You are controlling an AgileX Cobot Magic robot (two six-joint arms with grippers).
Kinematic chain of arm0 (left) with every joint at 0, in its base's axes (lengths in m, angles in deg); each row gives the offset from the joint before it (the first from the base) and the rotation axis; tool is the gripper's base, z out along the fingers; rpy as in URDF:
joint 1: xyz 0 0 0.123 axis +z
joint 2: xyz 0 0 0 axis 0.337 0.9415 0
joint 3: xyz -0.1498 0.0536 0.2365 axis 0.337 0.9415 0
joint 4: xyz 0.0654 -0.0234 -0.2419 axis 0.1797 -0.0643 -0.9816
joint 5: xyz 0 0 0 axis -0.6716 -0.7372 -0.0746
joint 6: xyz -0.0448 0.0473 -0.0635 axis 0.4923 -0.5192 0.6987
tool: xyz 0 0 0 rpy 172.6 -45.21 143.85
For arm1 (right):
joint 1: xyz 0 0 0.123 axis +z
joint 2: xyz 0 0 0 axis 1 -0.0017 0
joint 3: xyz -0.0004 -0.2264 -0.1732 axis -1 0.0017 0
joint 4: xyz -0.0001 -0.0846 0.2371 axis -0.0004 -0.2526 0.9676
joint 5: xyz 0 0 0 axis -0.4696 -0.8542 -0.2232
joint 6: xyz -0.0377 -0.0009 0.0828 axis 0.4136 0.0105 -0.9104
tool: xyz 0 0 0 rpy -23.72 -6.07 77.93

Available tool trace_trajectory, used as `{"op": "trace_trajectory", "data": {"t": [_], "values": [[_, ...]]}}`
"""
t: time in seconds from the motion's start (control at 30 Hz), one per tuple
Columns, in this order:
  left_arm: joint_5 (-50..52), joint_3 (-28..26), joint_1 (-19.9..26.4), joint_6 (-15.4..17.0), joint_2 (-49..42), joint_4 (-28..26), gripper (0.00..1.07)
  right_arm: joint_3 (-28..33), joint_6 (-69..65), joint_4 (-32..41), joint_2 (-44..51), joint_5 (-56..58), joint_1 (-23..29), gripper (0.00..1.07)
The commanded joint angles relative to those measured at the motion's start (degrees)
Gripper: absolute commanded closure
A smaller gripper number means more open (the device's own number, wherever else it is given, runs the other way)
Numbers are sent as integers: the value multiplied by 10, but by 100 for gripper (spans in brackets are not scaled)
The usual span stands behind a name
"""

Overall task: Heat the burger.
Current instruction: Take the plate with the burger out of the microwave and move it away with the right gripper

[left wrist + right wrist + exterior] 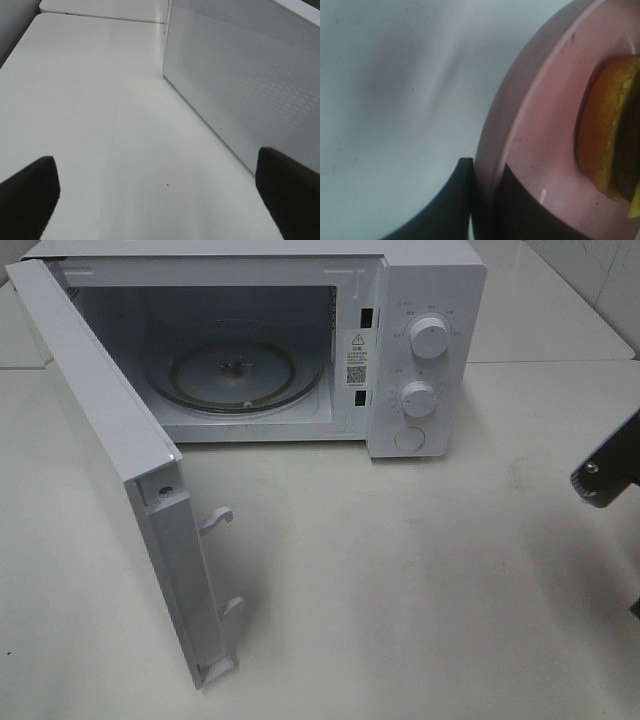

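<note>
The right end effector (482,200) has its two dark fingers (445,205) closed on the rim of a pink plate (530,145), one on each side. The burger (605,135) sits on the plate, partly cut off by the frame edge. Pale tabletop (390,100) lies beyond.

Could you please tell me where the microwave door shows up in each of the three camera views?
Exterior high: the microwave door stands swung open at left, edge-on toward the camera.
Left wrist: its perforated panel fills the upper right.
Right wrist: not in it.
Shared landmark: the white table, seen in all three.
</note>
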Motion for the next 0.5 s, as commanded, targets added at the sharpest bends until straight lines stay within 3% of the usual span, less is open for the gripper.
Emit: {"op": "trace_trajectory", "data": {"t": [0.03, 0.27, 0.5], "values": [[6, 2, -2, 1, -11, -1, 4, -36, -65, -44, -56, 21, -2, 103], [6, 2, -2, 1, -11, -1, 4, -65, -114, -43, -115, 21, -5, 102], [6, 2, -2, 1, -11, -1, 4, -80, -127, -45, -176, -2, -57, 101]]}}
